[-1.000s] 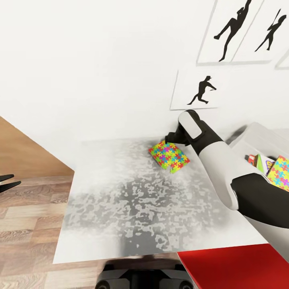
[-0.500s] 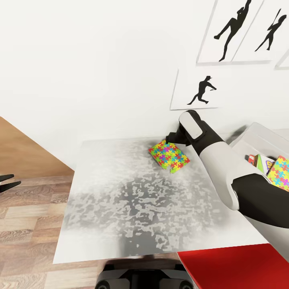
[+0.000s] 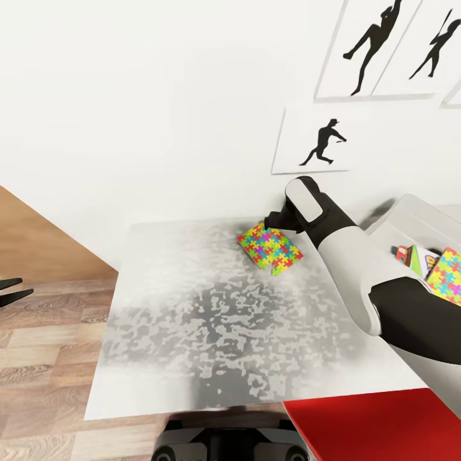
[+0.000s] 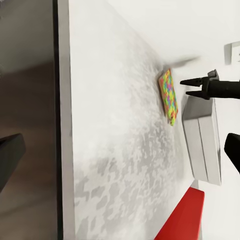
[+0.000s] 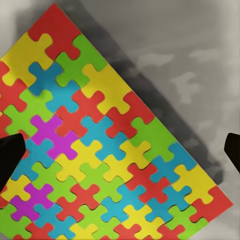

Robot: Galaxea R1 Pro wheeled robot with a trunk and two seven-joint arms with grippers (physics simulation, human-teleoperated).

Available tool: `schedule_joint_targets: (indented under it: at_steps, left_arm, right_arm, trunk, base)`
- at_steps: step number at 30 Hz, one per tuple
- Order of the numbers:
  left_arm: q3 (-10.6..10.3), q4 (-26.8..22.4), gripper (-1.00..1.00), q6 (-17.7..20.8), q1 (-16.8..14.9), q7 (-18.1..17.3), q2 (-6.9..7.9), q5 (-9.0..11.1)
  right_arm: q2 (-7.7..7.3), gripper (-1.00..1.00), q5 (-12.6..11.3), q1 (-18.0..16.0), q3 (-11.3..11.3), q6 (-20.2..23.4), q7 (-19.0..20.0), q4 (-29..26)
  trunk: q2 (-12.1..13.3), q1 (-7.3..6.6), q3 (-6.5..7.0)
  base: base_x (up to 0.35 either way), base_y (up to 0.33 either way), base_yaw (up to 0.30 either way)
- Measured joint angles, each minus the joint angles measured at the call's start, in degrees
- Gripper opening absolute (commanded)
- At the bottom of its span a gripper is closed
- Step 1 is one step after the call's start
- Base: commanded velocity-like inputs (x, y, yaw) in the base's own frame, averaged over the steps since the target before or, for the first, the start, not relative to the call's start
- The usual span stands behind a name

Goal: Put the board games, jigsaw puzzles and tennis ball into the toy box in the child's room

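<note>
Right gripper over the last puzzle on the table, fingers apart.

The right gripper [image 4: 186, 87] hangs just above the far corner of the puzzle [image 3: 270, 248], empty and spread (its tips frame the piece in the wrist view). I judge it should drop straight, straddle one edge and close low, since the thin square lies flat on the table [image 3: 192, 320]. The head view adds the toy box [image 3: 410, 221] just beside, already holding toys. The left gripper [image 3: 9, 289] idles off the table; I cannot tell its state.
</note>
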Motion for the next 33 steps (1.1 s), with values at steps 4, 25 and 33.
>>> schedule_joint_targets:
  at_steps: [4,25,33]
  left_arm:
    - [0.00,0.00,1.00,0.00,0.00,0.00,0.00,0.00]
    - [0.00,0.00,1.00,0.01,0.00,0.00,0.00,0.00]
    - [0.00,0.00,1.00,0.02,0.00,0.00,0.00,0.01]
  right_arm:
    - [-0.04,1.00,0.01,0.00,0.01,0.00,0.00,0.05]
    - [0.05,1.00,-0.04,0.08,0.09,0.00,0.01,0.06]
    - [0.02,1.00,-0.06,0.15,0.11,0.00,0.00,0.06]
  trunk:
    - [0.00,0.00,-0.33]
    - [0.00,0.00,-1.78]
    - [-0.01,0.00,-1.81]
  base:
    - [0.000,0.000,0.000]
    - [0.000,0.000,0.000]
    - [0.000,0.000,0.000]
